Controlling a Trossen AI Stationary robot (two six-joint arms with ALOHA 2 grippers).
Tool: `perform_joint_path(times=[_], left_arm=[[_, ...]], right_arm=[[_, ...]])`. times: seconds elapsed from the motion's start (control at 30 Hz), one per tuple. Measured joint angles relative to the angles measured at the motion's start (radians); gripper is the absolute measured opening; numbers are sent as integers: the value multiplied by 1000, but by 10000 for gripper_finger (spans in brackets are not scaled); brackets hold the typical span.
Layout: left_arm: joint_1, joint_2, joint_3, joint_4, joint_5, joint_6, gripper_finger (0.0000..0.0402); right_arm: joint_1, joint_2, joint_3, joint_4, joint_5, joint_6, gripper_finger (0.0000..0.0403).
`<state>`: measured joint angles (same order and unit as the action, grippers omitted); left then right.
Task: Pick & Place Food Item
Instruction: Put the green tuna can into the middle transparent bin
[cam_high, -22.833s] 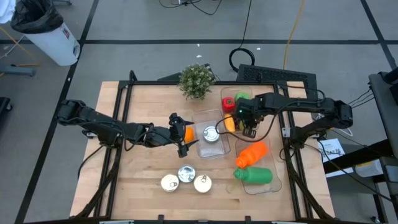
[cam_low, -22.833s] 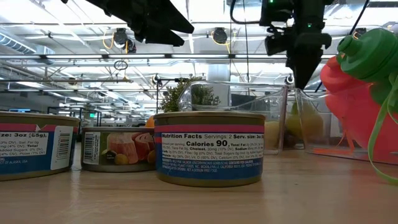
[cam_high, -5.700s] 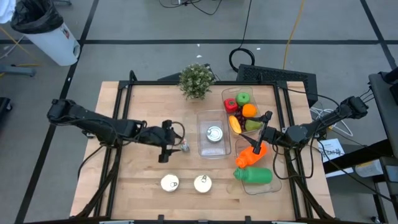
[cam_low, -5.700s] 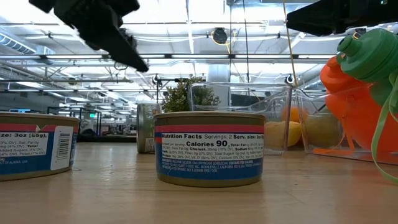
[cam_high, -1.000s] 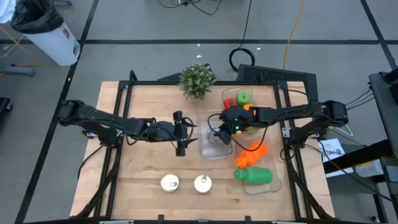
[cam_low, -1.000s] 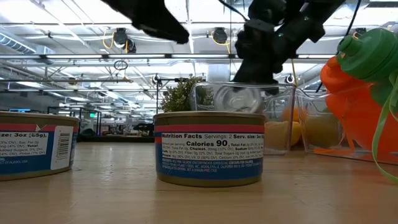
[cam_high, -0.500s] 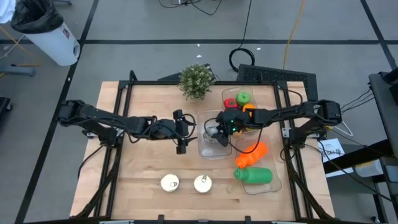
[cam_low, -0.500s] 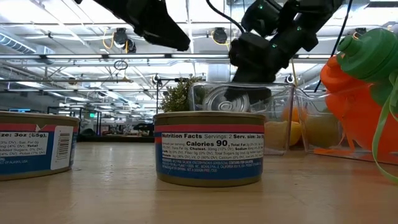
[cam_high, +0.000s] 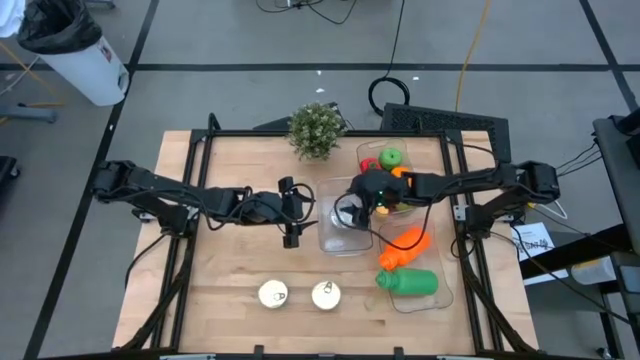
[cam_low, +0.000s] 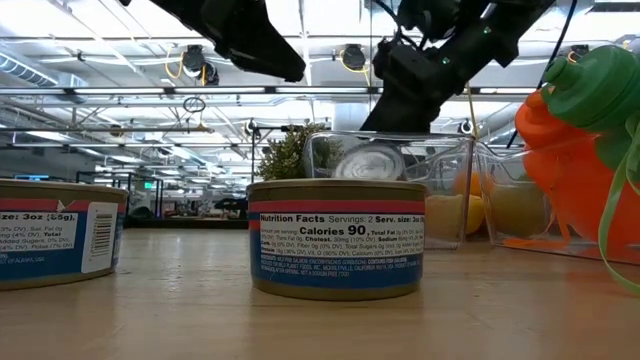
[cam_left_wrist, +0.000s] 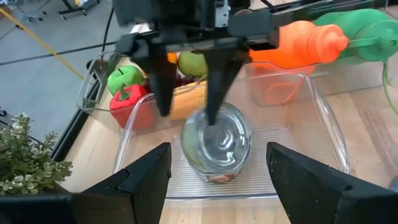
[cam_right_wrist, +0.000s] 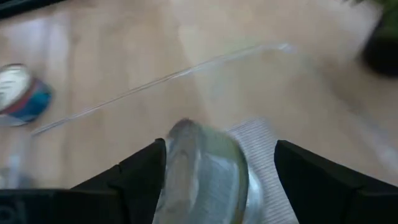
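A round silver can (cam_left_wrist: 216, 144) sits inside the clear plastic box (cam_left_wrist: 323, 134) in the middle of the table. It leans a little, and its shiny lid faces up. Two more cans (cam_high: 273, 293) stand on the wood near the front edge, close together. They have silver tops and blue labels (cam_low: 335, 255) with small words.

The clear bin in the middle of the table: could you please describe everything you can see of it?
The clear bin is a see-through, plastic-looking rectangular tub with a ribbed floor, resting flat on the wooden table beside a fruit bin. A tin can sits stacked on another inside it. The right gripper, open, hovers over the can; the left gripper waits alongside, open.
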<state>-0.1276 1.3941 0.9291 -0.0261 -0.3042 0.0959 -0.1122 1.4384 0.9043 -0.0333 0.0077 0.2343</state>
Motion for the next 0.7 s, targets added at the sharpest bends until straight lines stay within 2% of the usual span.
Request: perform_joint_path(times=[0.13, 0.23, 0.7], left_arm=[[0, 0, 0, 0, 0, 0, 269], [0, 0, 0, -1, 0, 0, 269], [0, 0, 0, -2, 0, 0, 269]], right_arm=[[18, -19, 0, 0, 106, -68, 274], [33, -18, 0, -4, 142, -89, 271], [83, -8, 0, -60, 148, -120, 269]])
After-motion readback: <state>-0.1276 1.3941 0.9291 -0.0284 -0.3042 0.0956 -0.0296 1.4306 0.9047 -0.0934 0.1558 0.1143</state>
